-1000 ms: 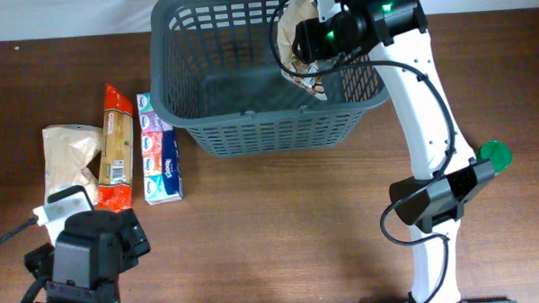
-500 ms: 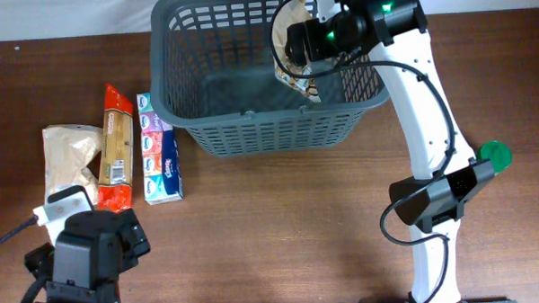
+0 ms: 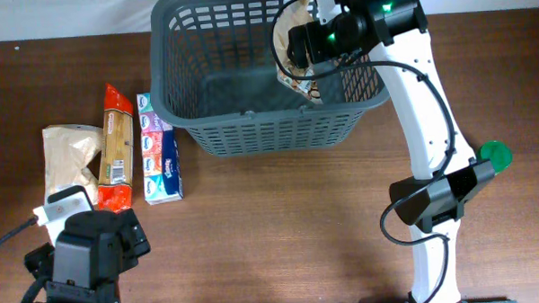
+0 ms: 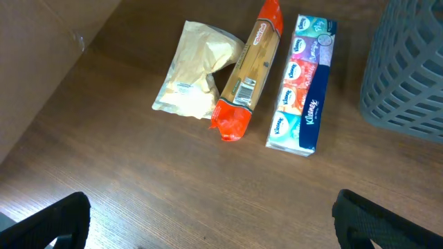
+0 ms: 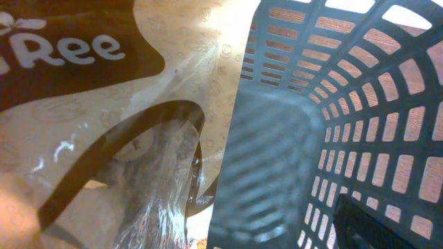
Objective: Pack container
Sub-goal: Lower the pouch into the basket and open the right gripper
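Observation:
The dark grey slotted basket [image 3: 251,125] stands at the back middle of the table. My right gripper [image 3: 306,38] hangs over its right end and is open. A tan and brown snack bag [image 3: 295,68] stands inside the basket right of its middle, beside the jaws. In the right wrist view the bag [image 5: 90,124] fills the left side and the basket lattice [image 5: 360,104] the right; one finger shows at the lower right, the other is hidden. My left gripper [image 4: 208,225] is open and empty, high over the table at the front left.
Left of the basket lie a beige packet [image 3: 67,158], an orange pasta pack [image 3: 117,148] and a tissue multipack [image 3: 160,160], side by side. They also show in the left wrist view, with the basket corner [image 4: 408,69]. A green-lidded jar [image 3: 495,153] stands at the right.
The snack bag has shifted only slightly in the basket. The right gripper shifted slightly. The left arm has not moved.

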Controlling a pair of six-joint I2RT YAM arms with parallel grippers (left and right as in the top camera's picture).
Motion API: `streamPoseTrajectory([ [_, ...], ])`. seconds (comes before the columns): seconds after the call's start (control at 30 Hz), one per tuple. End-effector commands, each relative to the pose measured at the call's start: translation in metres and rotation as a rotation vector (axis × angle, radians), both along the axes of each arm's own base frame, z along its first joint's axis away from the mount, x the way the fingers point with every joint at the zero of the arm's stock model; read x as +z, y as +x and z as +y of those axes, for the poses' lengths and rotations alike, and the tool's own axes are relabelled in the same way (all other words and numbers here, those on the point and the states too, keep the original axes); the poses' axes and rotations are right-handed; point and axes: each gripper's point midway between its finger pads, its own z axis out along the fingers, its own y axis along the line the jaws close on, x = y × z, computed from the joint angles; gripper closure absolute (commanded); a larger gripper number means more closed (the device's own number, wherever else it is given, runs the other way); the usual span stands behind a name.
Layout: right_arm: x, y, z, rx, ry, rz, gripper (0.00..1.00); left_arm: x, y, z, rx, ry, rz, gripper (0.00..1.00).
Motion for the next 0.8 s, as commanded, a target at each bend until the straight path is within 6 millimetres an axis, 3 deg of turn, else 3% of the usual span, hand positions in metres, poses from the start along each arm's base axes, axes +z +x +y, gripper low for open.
streamPoseTrajectory([
  [0.0, -0.002, -0.005, 0.011, 0.048, 0.040, 0.022, 0.01, 0.002, 0.000, -0.002, 0.000, -0.017, -0.007, 0.00],
  [0.13, -0.002, -0.003, 0.008, -0.038, 0.060, 0.037, 0.01, 0.002, 0.000, -0.002, 0.000, -0.017, -0.007, 0.00],
  [0.27, 0.012, -0.001, 0.009, -0.050, 0.086, 0.006, 0.01, 0.002, 0.000, -0.002, 0.000, -0.017, -0.007, 0.01],
  [0.53, 0.082, -0.007, 0.015, -0.008, 0.183, -0.155, 0.01, 0.002, 0.000, -0.002, 0.000, -0.017, -0.007, 0.00],
  [0.77, 0.117, -0.022, 0.025, 0.059, 0.279, -0.206, 0.01, 0.002, 0.000, -0.002, 0.000, -0.017, -0.007, 0.00],
])
